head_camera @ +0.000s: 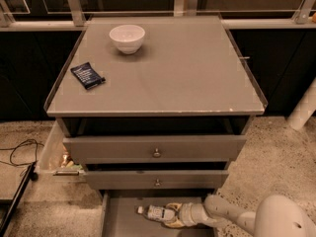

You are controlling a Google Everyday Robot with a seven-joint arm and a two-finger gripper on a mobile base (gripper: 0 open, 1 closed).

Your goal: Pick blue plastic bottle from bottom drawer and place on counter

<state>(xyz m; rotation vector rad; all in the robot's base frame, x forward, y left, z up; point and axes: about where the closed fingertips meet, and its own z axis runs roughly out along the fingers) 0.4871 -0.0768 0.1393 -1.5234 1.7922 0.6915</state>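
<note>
The blue plastic bottle (156, 213) lies on its side in the open bottom drawer (118, 220), white cap pointing left. My gripper (170, 215) reaches into the drawer from the right, at the bottle's right end, with its fingers around the bottle's body. The arm's white forearm (229, 215) runs off to the lower right. The counter (182, 68) is the grey top of the cabinet above.
A white bowl (127, 37) stands at the counter's back left and a dark blue snack packet (87, 75) lies near its left edge. Two upper drawers with round knobs (156, 153) sit above the gripper. A side compartment (59, 157) is open at the left. A black cable (19, 154) lies on the floor.
</note>
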